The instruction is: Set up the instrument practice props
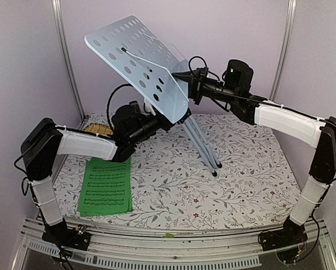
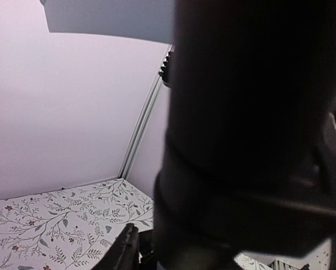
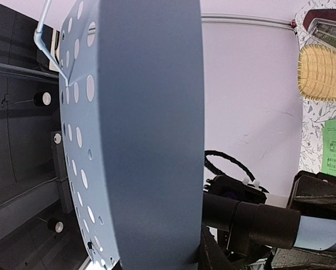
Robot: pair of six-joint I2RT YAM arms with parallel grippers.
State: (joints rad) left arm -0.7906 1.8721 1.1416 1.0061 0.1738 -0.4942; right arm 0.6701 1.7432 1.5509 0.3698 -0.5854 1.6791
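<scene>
Top external view: the music stand (image 1: 156,53) fills the upper middle of the frame, lifted and tilted, its broad face turned to the upper left. Its plate is pale blue, flat, with rounded corners and rows of oval holes, and a thin wire (image 1: 148,59) lies slantwise across it. Below the plate, the silver legs (image 1: 204,143) are folded close together into one bundle that slants down to the right. Their dark tips meet the table (image 1: 241,185), which wears a flowered cloth, right of centre.

The right pincer (image 1: 184,79) comes in from the upper right and is clamped on the right edge of the plate. In the right wrist view that edge (image 3: 151,140) runs top to bottom through the middle as a thick blue band.

The left pincer (image 1: 156,122) sits under the plate's lower edge, by the post. Whether it grips there I cannot tell. The left wrist view gives a large dark blur on the right and one dark finger (image 2: 125,247) at the bottom.

The booklet (image 1: 106,187) lies flat on the table at lower left, bright green with lines of black notes.

In the right wrist view, upper right corner, the dark reddish-brown metronome (image 3: 328,22) lies just beside the tan woven mat (image 3: 317,73)
</scene>
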